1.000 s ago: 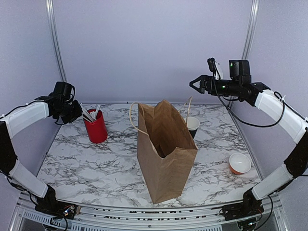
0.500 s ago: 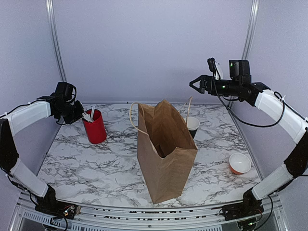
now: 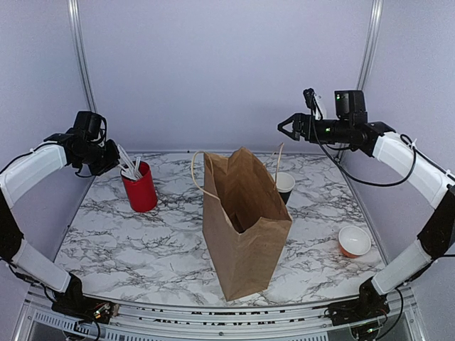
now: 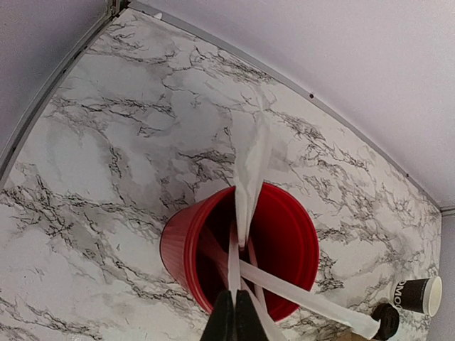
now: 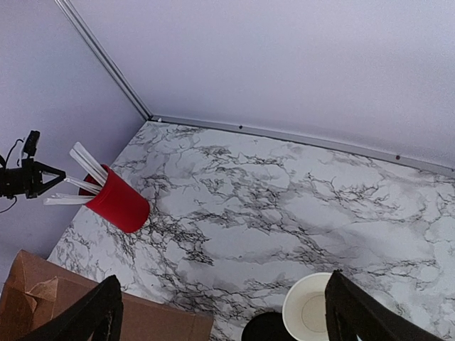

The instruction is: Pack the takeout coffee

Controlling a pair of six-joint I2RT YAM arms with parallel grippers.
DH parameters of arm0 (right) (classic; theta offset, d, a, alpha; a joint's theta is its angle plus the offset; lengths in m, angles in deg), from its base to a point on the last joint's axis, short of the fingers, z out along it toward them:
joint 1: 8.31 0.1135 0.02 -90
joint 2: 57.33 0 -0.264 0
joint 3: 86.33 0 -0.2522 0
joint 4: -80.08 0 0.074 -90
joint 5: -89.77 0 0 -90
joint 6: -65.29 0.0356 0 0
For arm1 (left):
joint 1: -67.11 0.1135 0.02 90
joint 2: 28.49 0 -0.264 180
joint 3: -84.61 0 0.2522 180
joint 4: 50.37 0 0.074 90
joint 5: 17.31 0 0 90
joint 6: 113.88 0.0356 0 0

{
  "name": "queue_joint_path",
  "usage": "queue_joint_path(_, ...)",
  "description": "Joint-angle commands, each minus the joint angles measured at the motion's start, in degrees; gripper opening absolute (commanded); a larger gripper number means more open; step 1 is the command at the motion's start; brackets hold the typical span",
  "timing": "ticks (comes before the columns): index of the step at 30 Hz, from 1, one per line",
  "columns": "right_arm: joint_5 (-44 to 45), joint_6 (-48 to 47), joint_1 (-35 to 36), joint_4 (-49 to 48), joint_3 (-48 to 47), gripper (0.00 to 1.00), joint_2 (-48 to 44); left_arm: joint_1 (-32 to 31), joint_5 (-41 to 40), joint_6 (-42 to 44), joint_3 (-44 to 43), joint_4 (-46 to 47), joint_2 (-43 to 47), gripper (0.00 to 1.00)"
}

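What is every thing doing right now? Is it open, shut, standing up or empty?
Bag: standing, mouth open.
Coffee cup: upright, lid off, looks empty.
Lid: off, lying beside the coffee cup.
Red cup: upright, holds white sticks.
Bowl: upright, looks empty.
Left gripper: shut on a stick over the red cup.
Right gripper: open, holding nothing.

Robotics lab booth: plain lilac walls, aluminium corner posts, marble-print table.
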Motion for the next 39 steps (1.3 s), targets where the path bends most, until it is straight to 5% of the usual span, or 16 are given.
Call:
queue_joint_path(1,-0.85,-0.17,-0.43,-0.07,-2.16,0.96,0.73,-0.06,0.83,2.06,-2.52,-5.52,4.09,0.0)
queue_joint_path(27,-1.28,-0.16,-0.41,1.04,-4.08,0.95,2.7,-0.08,0.67,5.47,-13.13,-18.84,19.28,0.0)
queue_joint_path(39,-1.17,-0.16,-0.42,1.66,-5.16,0.95,3.9,-0.23,10.06,9.47,-21.64,-19.08,19.21,0.0)
